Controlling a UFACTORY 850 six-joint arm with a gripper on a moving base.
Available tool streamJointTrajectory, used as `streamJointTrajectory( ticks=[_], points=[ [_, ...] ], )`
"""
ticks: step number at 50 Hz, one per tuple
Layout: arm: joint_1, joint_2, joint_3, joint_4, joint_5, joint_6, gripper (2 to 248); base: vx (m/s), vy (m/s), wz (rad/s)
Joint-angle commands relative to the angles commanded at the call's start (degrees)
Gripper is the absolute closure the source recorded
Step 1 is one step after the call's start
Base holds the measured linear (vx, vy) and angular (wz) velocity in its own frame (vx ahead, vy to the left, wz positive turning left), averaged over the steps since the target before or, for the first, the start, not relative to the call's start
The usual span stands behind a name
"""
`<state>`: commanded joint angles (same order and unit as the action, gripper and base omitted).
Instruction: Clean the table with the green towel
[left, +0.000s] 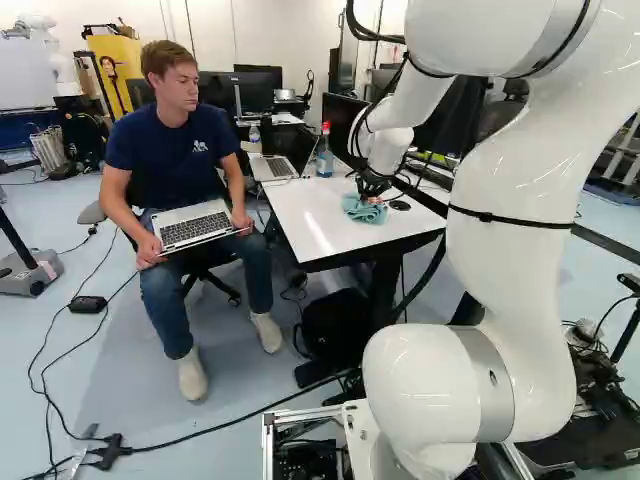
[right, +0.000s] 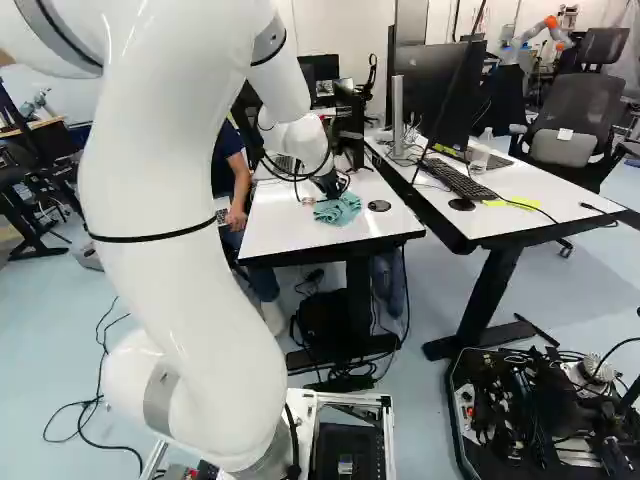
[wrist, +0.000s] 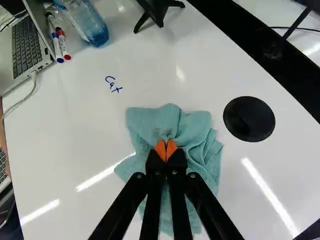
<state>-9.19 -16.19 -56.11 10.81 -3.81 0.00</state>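
Your gripper (left: 372, 196) is clamped on the green towel (wrist: 172, 120), bunched on the white table (wrist: 75, 130). Taking twelve as straight ahead of it, wrist view: blue handwriting (wrist: 115, 85) at eleven, bottle (wrist: 90, 25) farther along eleven, black disc (wrist: 249, 119) at two.

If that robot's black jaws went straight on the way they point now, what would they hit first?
The green towel, bunched right at the tips of the jaws. Just behind it would come the white tabletop, though how much cloth lies between is hard to judge.
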Motion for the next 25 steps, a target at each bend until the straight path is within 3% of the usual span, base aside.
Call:
streamJointTrajectory(
  ticks=[17,25],
  points=[
    [-0.05,-0.01,-0.01,0.00,-1.43,0.00,228,0.000,0.000,0.000],
    [-0.98,0.31,0.37,0.00,-1.44,0.00,228,0.000,0.000,0.000]
  ],
)
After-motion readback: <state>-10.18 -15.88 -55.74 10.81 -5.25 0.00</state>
